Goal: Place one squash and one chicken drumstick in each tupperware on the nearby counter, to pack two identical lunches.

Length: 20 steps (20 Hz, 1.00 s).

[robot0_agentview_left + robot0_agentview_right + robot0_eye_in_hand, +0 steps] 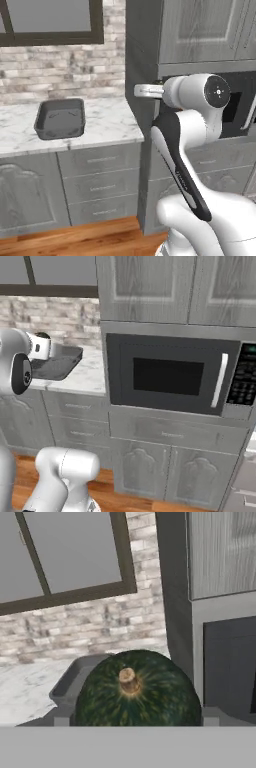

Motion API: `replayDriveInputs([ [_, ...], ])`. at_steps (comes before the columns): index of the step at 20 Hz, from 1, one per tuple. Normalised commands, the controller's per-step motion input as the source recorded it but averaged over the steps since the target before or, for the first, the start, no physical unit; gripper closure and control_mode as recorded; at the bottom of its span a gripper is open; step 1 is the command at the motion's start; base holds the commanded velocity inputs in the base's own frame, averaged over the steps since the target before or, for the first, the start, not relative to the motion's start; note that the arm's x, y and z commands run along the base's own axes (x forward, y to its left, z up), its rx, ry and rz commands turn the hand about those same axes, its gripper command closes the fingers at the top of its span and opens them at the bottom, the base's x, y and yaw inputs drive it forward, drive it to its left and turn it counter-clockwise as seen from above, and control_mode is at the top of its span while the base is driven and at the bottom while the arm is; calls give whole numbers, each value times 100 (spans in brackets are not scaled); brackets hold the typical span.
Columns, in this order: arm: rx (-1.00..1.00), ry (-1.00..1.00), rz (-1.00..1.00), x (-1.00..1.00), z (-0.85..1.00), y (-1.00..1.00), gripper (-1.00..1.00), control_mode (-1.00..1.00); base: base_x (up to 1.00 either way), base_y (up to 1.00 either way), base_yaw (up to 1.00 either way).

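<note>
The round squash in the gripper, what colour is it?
Dark green with faint mottled streaks and a tan stem stub; the squash shows best in the hand view.

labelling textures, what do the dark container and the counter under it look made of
Tupperware: looks like matte dark grey plastic, with soft rounded corners and no glare. Counter: looks like polished white marble, grey veins across the top; could equally be a printed laminate.

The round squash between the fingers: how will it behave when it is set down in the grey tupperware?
The squash is ball-shaped, so it may roll once released. Its rind looks hard and smooth, so it is probably stiff and somewhat slippery. The grey tupperware is shallow, but its walls should likely stop a slow roll.
</note>
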Motion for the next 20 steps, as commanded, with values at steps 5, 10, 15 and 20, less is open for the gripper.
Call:
replayDriveInputs([
  [5,0,0,0,0,0,0,100,100,53,100,0],
  [10,0,0,0,0,0,0,100,100,73,100,0],
  [15,0,0,0,0,0,0,100,100,82,85,-1],
  [20,0,0,0,0,0,0,100,100,60,23,-8],
])
